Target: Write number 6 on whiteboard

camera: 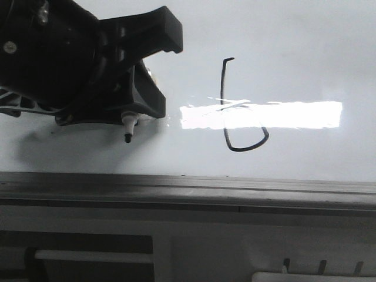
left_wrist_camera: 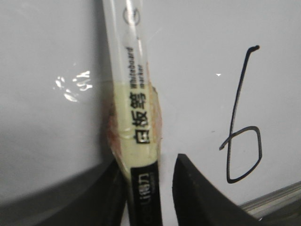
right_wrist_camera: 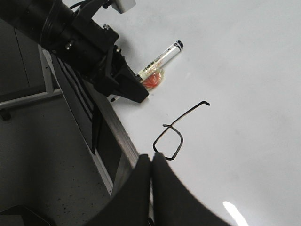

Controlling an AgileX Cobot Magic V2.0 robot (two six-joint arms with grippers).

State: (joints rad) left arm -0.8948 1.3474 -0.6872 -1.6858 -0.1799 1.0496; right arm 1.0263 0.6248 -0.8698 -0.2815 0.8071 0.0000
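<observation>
Fingers of the left gripper [camera: 126, 88] clamp one marker [left_wrist_camera: 136, 117] labelled "whiteboard marker" beside Chinese characters, legible only in the left wrist view. One number 6 [left_wrist_camera: 242, 127] stands drawn on the whiteboard [camera: 294, 47], just beside the pen; glare hides its middle from the front. Right gripper [right_wrist_camera: 151, 188] fingers press together, holding nothing.

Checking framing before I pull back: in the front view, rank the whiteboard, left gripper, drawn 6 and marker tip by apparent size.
1. whiteboard
2. left gripper, enlarged by nearness to the camera
3. number 6
4. marker tip
</observation>
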